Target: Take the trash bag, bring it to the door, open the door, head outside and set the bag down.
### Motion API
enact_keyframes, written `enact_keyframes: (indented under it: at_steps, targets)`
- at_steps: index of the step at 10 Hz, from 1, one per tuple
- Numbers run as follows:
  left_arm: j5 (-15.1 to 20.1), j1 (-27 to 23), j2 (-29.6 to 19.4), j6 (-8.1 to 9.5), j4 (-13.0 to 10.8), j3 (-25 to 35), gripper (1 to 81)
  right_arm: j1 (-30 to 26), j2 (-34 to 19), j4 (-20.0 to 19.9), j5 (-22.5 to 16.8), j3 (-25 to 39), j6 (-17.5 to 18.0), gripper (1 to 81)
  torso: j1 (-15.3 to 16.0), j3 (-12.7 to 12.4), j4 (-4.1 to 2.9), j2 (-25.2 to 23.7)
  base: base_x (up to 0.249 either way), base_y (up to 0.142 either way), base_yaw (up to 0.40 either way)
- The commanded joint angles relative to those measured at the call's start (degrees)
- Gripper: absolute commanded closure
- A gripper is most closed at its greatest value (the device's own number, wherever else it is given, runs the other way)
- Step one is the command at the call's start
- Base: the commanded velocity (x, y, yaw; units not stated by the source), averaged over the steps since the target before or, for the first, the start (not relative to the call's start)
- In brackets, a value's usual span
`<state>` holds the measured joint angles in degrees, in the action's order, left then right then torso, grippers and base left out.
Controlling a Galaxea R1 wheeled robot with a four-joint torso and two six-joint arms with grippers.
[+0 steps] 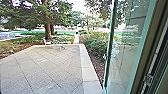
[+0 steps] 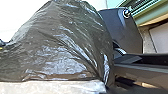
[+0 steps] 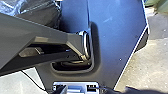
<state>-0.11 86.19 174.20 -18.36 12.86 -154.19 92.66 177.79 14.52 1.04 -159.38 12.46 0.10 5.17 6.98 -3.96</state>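
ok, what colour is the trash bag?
The bag is black, with pale glints on its creases; best in the left wrist view.

Pale outdoor furniture [image 1: 60, 46] stands near the far edge of a paved patio [image 1: 45, 68], a thick-trunked tree [image 1: 47, 30] beyond. Leafy shrubs [image 1: 94, 44] grow in mulch [image 1: 98, 65] beside the patio's pale border [image 1: 88, 74].

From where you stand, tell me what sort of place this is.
Probably a doorway onto a paved yard: a glass door on the right, square paving ahead, and trees and shrubs beyond.
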Motion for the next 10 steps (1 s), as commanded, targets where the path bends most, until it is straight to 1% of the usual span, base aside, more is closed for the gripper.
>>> enact_keyframes:
  at_steps: [1,10]
  targets:
    - [3.4,-2.7,0.1,-0.45,0.1,0.1,81.1,-2.0,0.5,0.4,-3.2,0.5,-0.2,1.0,0.0,0.0,0.0,0.0,0.102,0.0,0.0]
    - [3.3,-2.6,0.1,-0.45,0.2,0.2,81.1,-2.0,0.5,0.4,-3.2,0.5,-0.2,1.0,-0.1,0.0,0.02,-0.1,0.1,0.0,0.0]
